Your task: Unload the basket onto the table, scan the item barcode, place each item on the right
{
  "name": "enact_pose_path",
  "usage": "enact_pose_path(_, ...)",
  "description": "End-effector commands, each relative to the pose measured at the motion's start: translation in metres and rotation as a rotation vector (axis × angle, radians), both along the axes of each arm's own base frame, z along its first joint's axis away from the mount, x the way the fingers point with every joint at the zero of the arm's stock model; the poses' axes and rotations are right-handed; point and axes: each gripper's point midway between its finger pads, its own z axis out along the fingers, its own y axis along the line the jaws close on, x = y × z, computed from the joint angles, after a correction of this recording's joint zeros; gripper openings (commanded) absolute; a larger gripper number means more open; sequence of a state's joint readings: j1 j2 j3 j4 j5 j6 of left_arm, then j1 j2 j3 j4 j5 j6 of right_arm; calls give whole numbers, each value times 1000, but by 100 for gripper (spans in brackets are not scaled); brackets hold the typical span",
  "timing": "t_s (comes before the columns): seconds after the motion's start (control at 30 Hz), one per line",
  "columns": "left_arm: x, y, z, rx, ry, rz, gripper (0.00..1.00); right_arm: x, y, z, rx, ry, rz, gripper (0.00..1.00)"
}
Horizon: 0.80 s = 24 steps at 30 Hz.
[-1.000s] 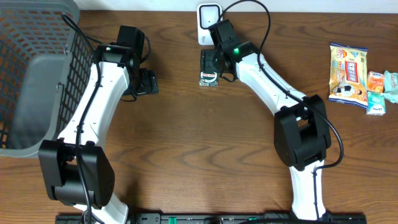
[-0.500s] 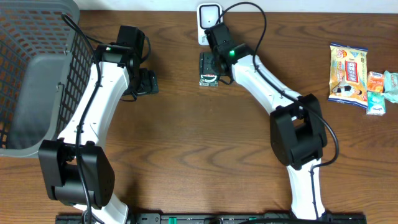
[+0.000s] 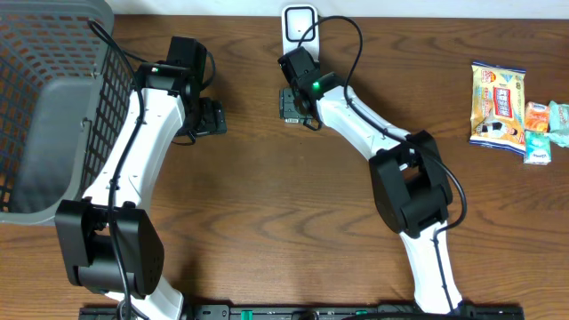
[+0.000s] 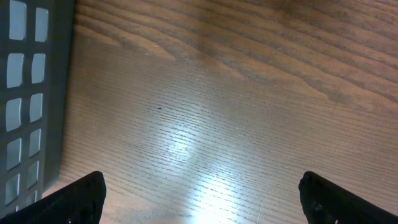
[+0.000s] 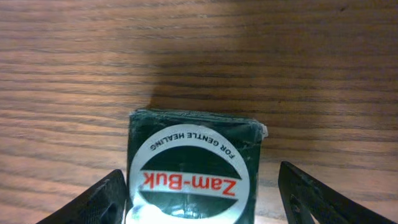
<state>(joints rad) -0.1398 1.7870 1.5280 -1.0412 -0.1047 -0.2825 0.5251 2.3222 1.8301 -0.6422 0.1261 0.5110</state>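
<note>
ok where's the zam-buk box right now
The Zam-Buk box lies top centre overhead, just below the white scanner, between the right end effector's fingers.

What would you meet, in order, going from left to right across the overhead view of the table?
Grey mesh basket → left pincer → dark green Zam-Buk box → yellow snack packet → small sachets.

Dark green Zam-Buk box (image 5: 194, 168), round label up, on wooden table (image 5: 280, 56), near white scanner (image 3: 300, 20)
</note>
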Motion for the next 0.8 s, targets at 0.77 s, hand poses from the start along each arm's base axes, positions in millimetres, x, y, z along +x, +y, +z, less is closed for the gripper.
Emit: enact_pose_path(0.77,-1,3,0,14,4,-5,98,22,-1,-16,-83,-81,65,51)
